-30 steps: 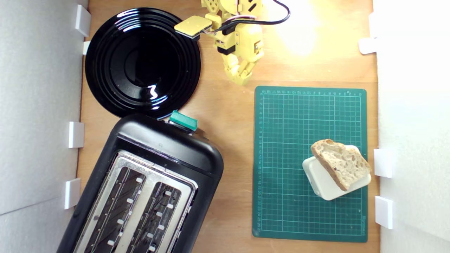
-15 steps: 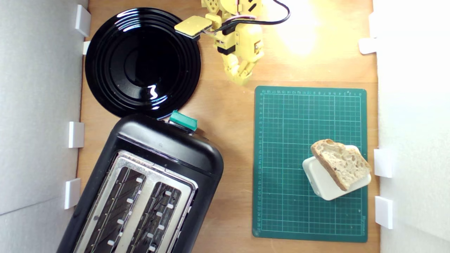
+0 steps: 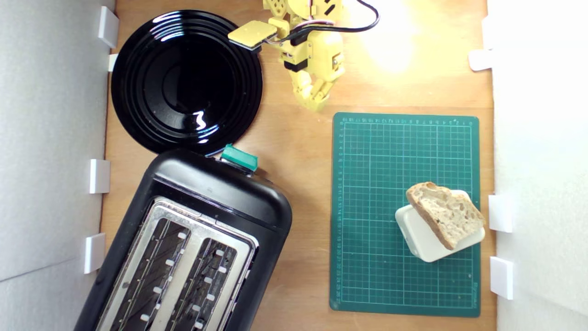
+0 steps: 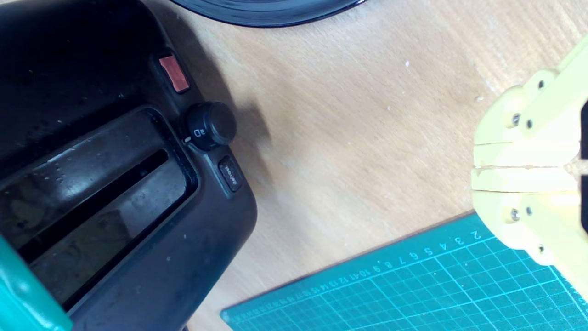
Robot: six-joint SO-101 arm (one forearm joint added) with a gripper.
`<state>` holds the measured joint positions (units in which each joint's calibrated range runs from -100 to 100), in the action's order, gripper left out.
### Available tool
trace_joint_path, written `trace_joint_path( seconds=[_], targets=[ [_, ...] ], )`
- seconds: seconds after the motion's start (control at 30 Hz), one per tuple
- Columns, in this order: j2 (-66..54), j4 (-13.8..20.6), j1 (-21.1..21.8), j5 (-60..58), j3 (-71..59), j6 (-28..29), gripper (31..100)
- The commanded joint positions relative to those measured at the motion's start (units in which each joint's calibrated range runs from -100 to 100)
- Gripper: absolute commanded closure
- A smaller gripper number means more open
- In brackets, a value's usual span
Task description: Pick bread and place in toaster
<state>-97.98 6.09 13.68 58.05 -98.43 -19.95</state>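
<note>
The bread, a thick slice with pale holey crumb and brown crust, lies tilted on a white rounded block at the exterior view's right, on a green cutting mat. The black toaster with silver slotted top and green lever knob fills the lower left; its front panel and the knob also show in the wrist view. My yellow gripper hovers over bare wood near the mat's far corner, far from the bread. It is shut and empty, and in the wrist view my gripper shows its jaws pressed together.
A round black plate lies at the top left of the exterior view, touching the toaster's lever end. White walls with small white brackets border both sides. Bare wooden table runs between toaster and mat.
</note>
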Motion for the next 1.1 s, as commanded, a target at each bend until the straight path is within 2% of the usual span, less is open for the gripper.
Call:
trace_joint_path(
  seconds=[0.0, 0.2, 0.37, 0.57, 0.7, 0.93, 1.07],
  targets=[
    [2.1, 0.6, 0.7, 0.2, 0.5, -0.3, 93.7],
    [8.5, 0.8, 0.5, -1.7, 1.9, 0.1, 93.7],
    [12.1, 0.3, -0.1, -9.5, 3.1, 0.1, 93.7],
    [20.6, -0.3, -0.1, -22.1, 7.1, 0.3, 93.7],
    [28.4, -2.6, 0.0, -31.6, 9.0, 0.4, 93.7],
    [43.2, -2.6, 0.7, -51.1, 8.7, 0.6, 93.6],
    [51.6, -1.6, 0.7, -59.5, 8.8, 2.5, 93.6]
  ],
)
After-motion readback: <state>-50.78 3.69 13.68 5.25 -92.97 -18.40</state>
